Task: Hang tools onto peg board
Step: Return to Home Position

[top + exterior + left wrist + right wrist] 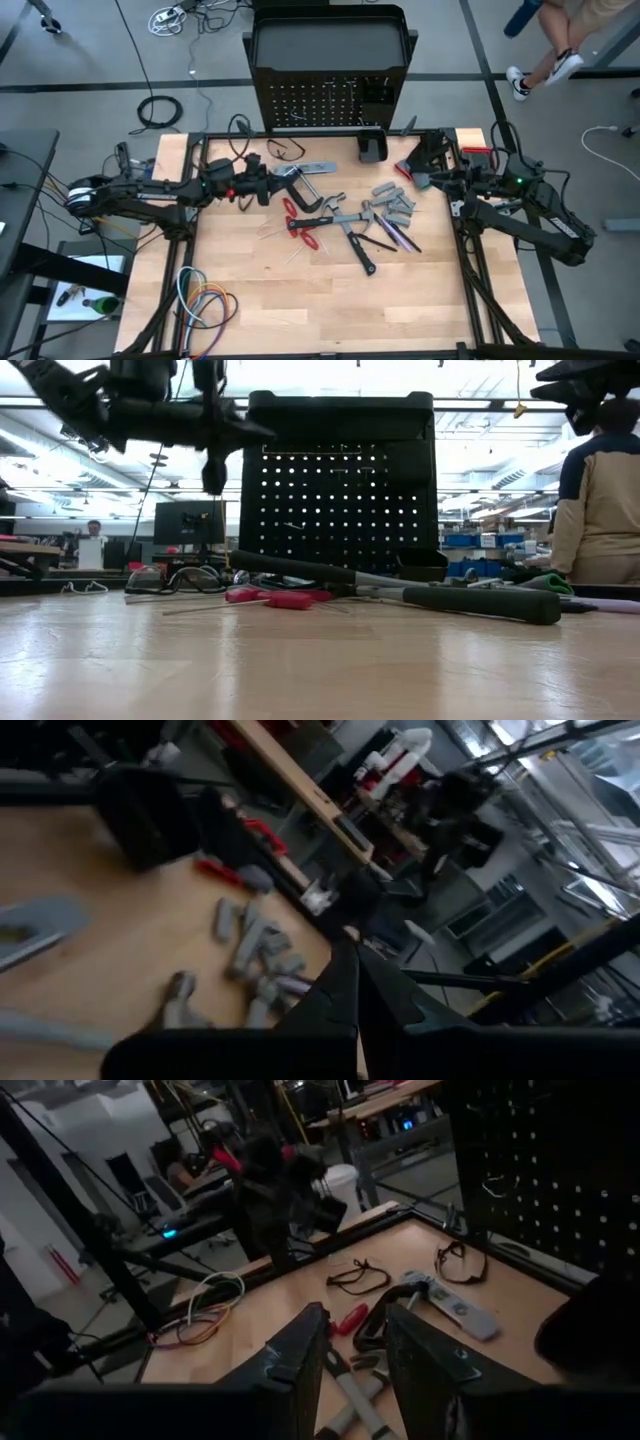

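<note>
The black peg board (320, 105) stands upright at the table's far edge, with nothing that I can make out hanging on it (340, 500). The tools lie loose on the wood in front of it: a silver level (315, 168), a black C-clamp (302, 192), red-handled hex keys (300, 222), hammers (350, 225), grey wrenches (392, 205) and thin screwdrivers (398, 238). My left gripper (268, 188) is shut and empty, well above the table beside the C-clamp (352, 948). My right gripper (412, 177) hovers open and empty near the far right corner (358, 1335).
A small black box (372, 148) sits at the foot of the peg board. Coiled coloured cables (205, 300) lie at the near left corner. Dark-framed glasses rest near the far edge. A person (600, 490) stands beyond the table on the right.
</note>
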{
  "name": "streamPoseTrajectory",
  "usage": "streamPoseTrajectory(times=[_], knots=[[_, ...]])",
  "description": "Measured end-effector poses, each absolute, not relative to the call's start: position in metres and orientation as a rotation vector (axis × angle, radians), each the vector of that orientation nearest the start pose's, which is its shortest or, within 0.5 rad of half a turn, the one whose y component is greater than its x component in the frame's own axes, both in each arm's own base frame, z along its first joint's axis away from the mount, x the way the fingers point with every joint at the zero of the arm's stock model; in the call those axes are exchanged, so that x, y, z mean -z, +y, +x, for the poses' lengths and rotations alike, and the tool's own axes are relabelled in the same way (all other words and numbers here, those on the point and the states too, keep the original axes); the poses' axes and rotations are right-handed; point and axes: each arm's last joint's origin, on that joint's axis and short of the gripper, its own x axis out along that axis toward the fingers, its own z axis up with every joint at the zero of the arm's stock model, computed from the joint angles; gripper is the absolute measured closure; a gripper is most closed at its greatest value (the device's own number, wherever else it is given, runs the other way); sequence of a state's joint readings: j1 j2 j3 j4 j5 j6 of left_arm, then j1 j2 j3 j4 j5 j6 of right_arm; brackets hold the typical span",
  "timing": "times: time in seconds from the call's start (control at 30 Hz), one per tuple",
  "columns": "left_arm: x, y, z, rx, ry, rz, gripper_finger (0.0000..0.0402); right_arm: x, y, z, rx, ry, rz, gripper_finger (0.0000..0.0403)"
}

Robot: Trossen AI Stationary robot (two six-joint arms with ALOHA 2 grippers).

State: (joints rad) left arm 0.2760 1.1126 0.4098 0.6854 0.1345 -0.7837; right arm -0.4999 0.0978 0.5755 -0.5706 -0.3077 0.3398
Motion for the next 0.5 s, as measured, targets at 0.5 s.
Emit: streamPoseTrajectory(times=[0.5], knots=[[-0.125, 0.046, 0.165, -0.368, 0.279, -0.732, 0.0398, -0.288, -0.015, 0.041, 0.281, 0.019, 0.387, 0.0288]])
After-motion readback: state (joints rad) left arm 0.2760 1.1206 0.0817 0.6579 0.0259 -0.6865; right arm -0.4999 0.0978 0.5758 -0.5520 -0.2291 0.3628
